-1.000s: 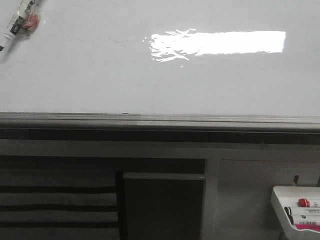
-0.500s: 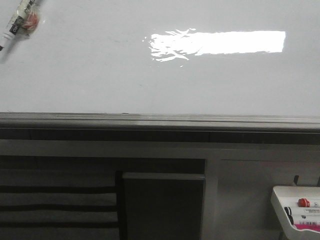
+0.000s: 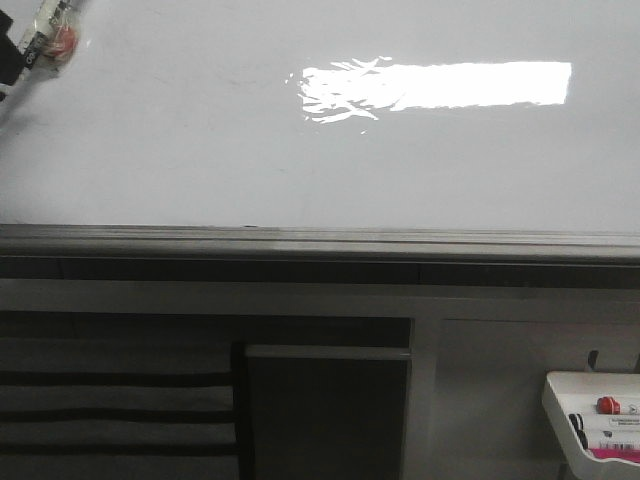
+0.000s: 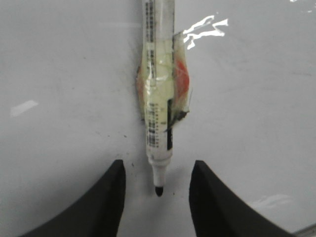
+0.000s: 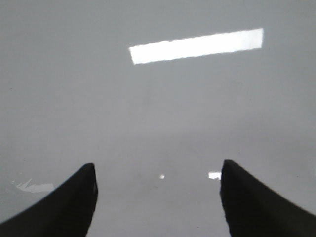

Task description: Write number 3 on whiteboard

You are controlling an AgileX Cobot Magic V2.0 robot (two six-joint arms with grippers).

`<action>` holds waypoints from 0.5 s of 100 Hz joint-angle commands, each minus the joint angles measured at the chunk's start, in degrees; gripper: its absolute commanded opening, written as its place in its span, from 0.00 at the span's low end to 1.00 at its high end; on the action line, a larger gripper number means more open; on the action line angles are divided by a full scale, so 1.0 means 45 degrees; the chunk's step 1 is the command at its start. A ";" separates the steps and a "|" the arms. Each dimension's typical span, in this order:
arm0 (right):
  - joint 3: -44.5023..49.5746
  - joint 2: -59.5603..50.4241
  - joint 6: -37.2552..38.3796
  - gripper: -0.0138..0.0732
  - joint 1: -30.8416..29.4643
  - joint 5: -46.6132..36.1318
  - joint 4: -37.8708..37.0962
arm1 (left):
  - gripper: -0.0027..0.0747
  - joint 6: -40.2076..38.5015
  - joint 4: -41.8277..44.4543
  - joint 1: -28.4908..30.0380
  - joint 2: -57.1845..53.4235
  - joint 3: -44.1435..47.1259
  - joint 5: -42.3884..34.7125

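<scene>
The whiteboard [image 3: 320, 150] is a large glossy white board with a grey rim and a bright rectangular reflection; no number 3 shows on it. A white marker [image 3: 45, 38] with tape and an orange patch lies on the board at the far left corner. In the left wrist view the marker [image 4: 159, 98] lies uncapped, its black tip pointing between my left gripper's [image 4: 157, 170] open fingers, apart from both. A dark bit of the left gripper [image 3: 8, 55] shows at the front view's left edge. My right gripper [image 5: 158, 173] is open and empty over bare whiteboard [image 5: 158, 108].
A small white marker tray [image 3: 590, 420] holding markers with a red cap hangs at the lower right, below the board's rim [image 3: 320, 243]. Dark cabinet panels sit under the board.
A dark part of my left gripper has come into the front view at the top left edge, next to the marker. The marker has not moved.
</scene>
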 commanded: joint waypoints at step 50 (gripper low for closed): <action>-0.0415 0.0218 -0.0056 0.70 0.0029 -0.1008 -0.0012 | 0.34 0.0007 -0.0093 -0.0088 0.1183 -0.0869 -0.2375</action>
